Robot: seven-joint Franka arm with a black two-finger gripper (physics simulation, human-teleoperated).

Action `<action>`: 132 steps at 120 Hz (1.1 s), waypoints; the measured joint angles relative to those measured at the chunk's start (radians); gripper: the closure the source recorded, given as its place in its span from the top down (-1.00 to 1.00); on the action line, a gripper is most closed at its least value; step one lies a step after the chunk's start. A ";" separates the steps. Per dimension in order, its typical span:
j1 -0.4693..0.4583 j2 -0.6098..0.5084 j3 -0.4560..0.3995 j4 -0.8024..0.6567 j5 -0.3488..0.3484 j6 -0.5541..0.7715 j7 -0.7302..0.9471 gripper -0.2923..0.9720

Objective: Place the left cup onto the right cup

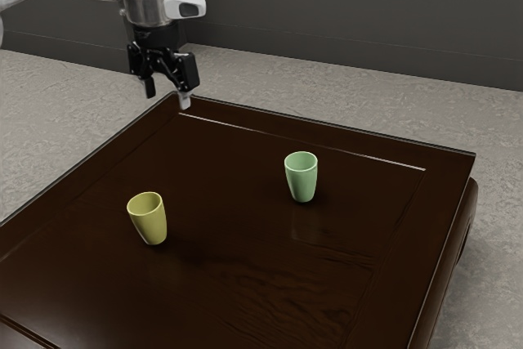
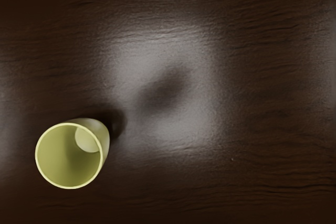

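Observation:
An olive-yellow cup (image 1: 148, 218) stands upright on the dark wooden table (image 1: 245, 284), toward the exterior view's left. A mint-green cup (image 1: 301, 176) stands upright further to the exterior view's right and a bit farther back. My gripper (image 1: 167, 94) hangs high above the table's far left corner, well away from both cups, open with nothing between its fingers. The wrist view looks straight down into the olive-yellow cup (image 2: 71, 153), which sits off to one side of the hand's axis on the dark table (image 2: 236, 51).
The table has a raised rim (image 1: 327, 124) around a sunken top. Grey carpeted floor (image 1: 368, 96) surrounds it, with a dark wall behind.

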 joint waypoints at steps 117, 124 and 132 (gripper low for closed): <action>0.002 0.002 0.017 -0.622 -0.012 0.494 -0.001 0.54; 0.002 0.007 0.017 -0.628 -0.012 0.518 -0.002 0.54; 0.001 0.009 0.017 -0.631 -0.012 0.538 -0.003 0.54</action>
